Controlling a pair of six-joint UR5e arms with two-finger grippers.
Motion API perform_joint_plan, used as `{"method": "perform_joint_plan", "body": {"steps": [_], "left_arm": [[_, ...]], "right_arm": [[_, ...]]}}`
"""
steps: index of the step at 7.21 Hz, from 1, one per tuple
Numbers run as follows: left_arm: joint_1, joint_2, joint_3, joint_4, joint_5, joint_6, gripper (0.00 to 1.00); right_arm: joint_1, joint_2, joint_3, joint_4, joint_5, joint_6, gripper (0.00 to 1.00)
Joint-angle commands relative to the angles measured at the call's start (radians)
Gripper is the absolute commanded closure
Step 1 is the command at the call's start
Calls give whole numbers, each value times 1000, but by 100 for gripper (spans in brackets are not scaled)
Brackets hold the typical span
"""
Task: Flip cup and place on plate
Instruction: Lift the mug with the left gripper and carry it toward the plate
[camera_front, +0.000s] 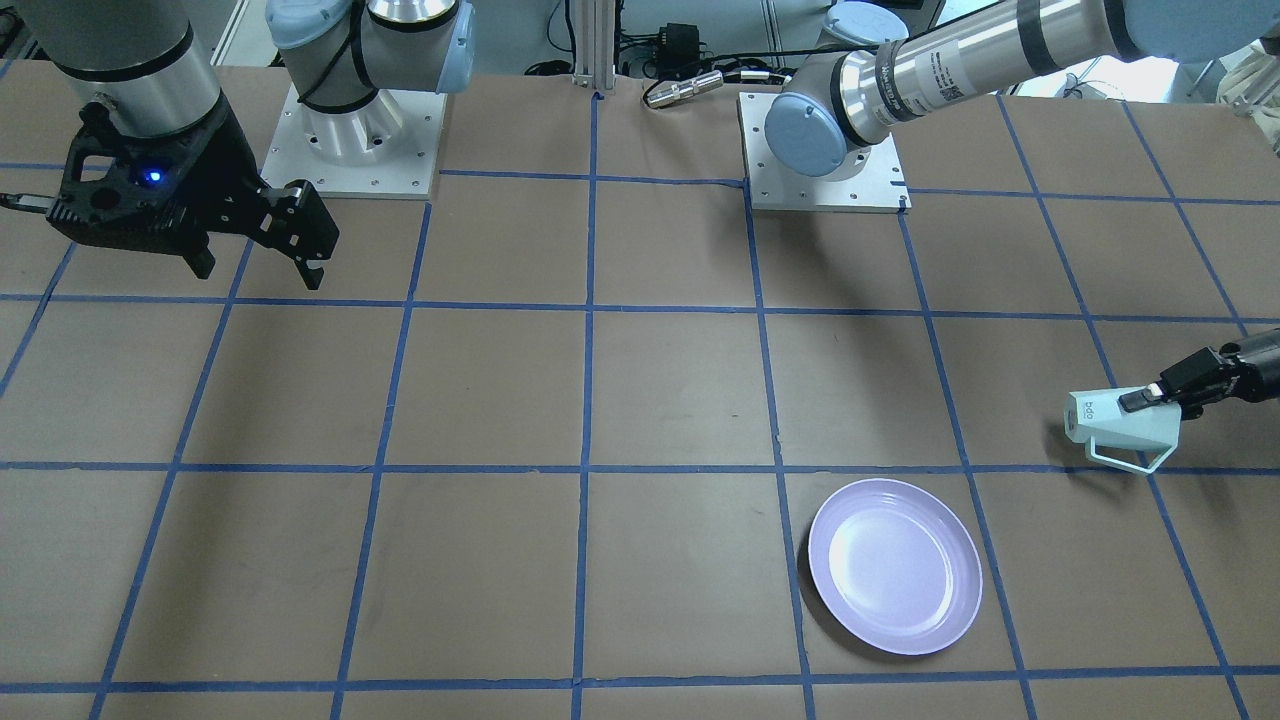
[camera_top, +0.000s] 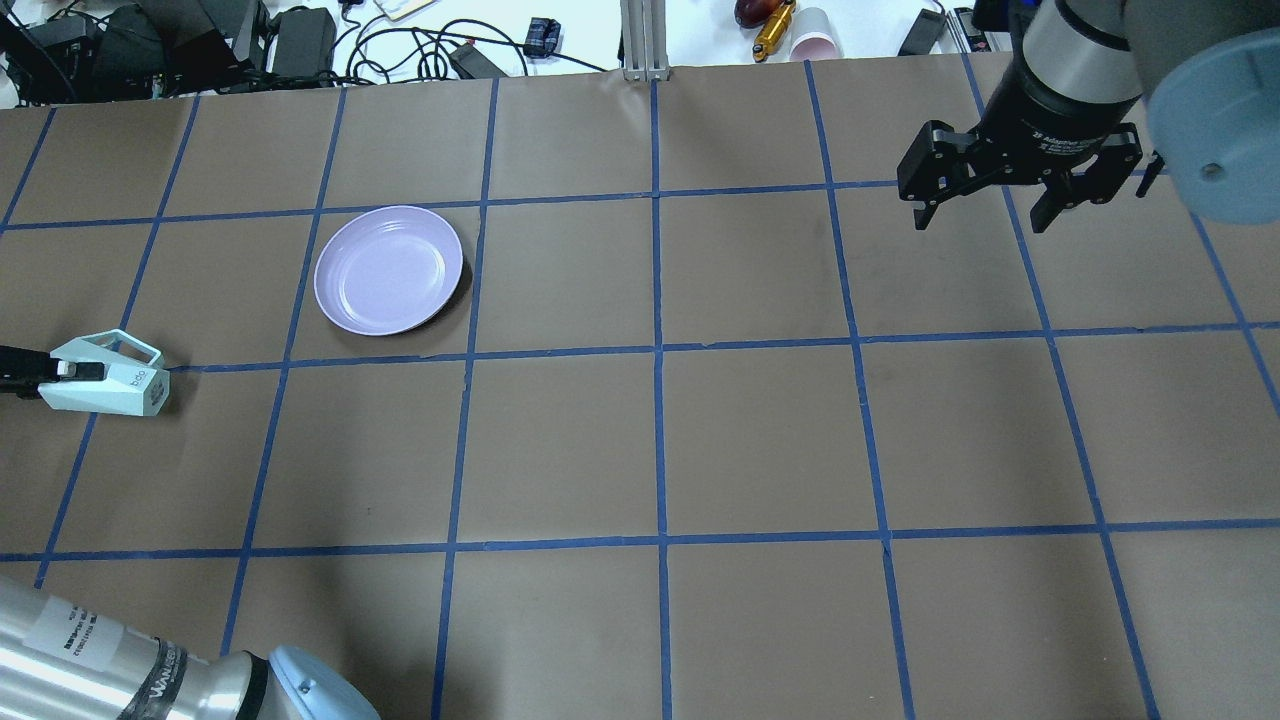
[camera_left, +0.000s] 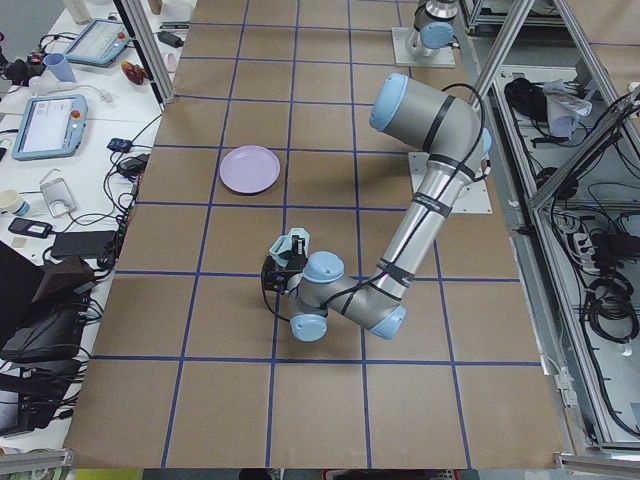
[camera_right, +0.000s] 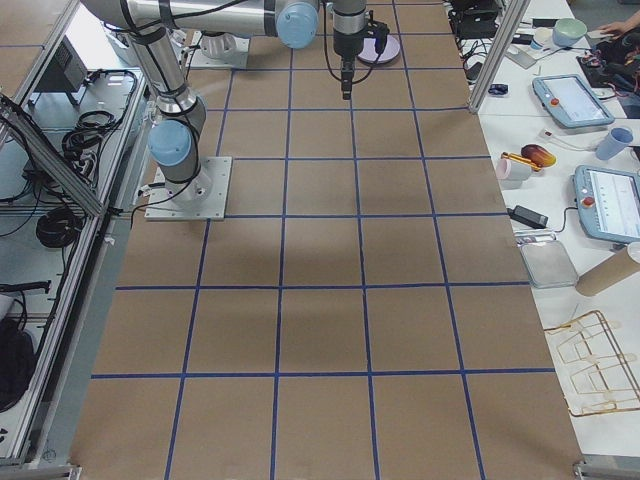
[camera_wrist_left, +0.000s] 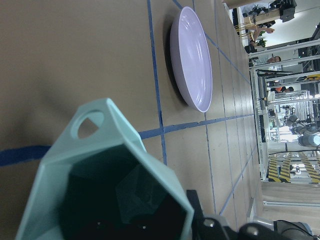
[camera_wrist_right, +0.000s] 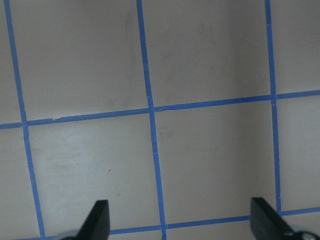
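The pale mint-green cup (camera_front: 1125, 432) is held on its side, base and dark label towards the table's middle, handle on the plate's side. It also shows in the overhead view (camera_top: 112, 388), the exterior left view (camera_left: 293, 245) and the left wrist view (camera_wrist_left: 115, 180). My left gripper (camera_front: 1152, 398) (camera_top: 72, 370) is shut on the cup's wall at the rim, low over the table. The cup is clear of the table. The lavender plate (camera_front: 895, 565) (camera_top: 388, 269) (camera_wrist_left: 192, 55) lies empty, about one grid square from the cup. My right gripper (camera_front: 260, 275) (camera_top: 980, 222) (camera_wrist_right: 182, 222) hangs open and empty, far off.
The brown table (camera_top: 760, 440) has a blue tape grid. The arms' white base plates (camera_front: 825, 150) sit at the robot's edge. Cables and small items (camera_top: 780, 30) lie beyond the far edge. Tablets and trays (camera_right: 605, 200) stand on a side bench.
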Motion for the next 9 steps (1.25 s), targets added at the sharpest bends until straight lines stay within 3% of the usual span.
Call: {"method": "perform_joint_plan", "body": {"steps": [1,3,6,9], "left_arm": [[-18,49,-42,6,-1,-9,100],[-68,109,-53,8,-1,-20,100],[-130,213,-51,57,16,-174,100],[-269,328,-53,84,14,-386,100]], "right_arm": [[0,1,0,0,0,0,0],[0,0,0,0,1,0,0],[0,1,0,0,1,0,0],[0,1,0,0,1,0,0]]}}
